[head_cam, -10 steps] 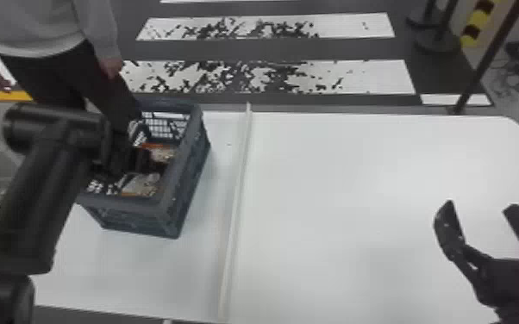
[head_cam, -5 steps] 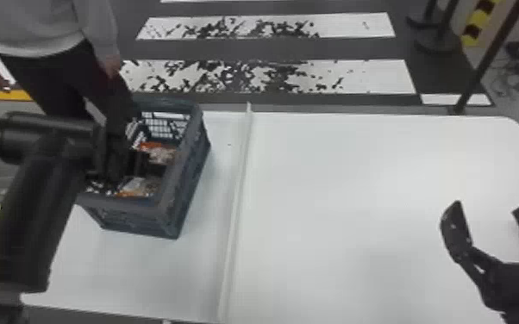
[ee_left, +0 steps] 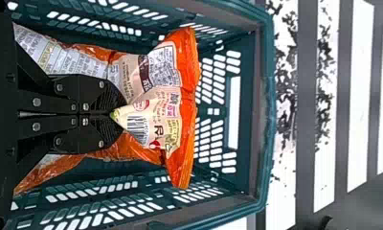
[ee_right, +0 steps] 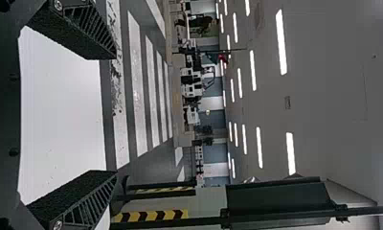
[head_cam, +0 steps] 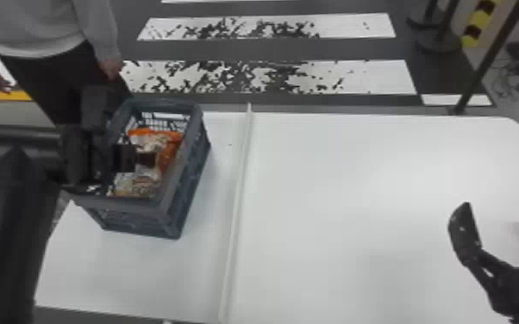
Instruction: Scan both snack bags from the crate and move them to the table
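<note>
"Left arm (head_cam: 6, 241) has shifted farther left at its elbow end, hasn't it?"

"Yes. Its gripper (head_cam: 155, 159) is closed on a bag (head_cam: 159, 134), pinching the wrapper between the fingertips."

"Where's that bag?"

"Inside the crate (head_cam: 142, 203), its orange end toward the far side."

"And the second bag?"

"It's in the near part of the crate, paler than the gripped one."

"What's around the crate?"

"It sits on the table's (head_cam: 357, 194) left part, with a pale strip (head_cam: 238, 207) just right of it."

"Right gripper (head_cam: 500, 209)?"

"Near right, above the table, fingers spread with nothing between them."
</note>
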`<state>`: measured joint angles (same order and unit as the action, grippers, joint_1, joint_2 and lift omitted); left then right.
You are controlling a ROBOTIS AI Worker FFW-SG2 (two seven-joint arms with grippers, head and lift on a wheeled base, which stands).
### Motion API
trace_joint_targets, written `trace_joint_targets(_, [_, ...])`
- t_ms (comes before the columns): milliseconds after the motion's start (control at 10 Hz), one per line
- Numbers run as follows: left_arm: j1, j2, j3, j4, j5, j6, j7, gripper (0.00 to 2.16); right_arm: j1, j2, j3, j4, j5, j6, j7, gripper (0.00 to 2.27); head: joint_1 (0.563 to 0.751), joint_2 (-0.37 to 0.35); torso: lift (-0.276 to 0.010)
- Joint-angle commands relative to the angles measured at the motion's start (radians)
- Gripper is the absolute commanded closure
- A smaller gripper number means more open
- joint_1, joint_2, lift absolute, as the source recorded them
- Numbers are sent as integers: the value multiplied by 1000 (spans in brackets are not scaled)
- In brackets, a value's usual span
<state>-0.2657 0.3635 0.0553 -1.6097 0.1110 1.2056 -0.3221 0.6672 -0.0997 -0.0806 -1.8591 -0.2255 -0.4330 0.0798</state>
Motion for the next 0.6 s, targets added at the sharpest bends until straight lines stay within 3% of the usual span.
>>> trace_joint_targets(0, [39, 0, 26, -79, 16, -1, 23, 2142, 0, 1, -2, 0, 0, 0, 0, 66, 695, 95, -87])
trace_joint_targets(500, [97, -17, 78, -234, 61, 6, 71, 2142, 2, 0, -19, 1, -8, -6, 0, 66, 695, 86, -87])
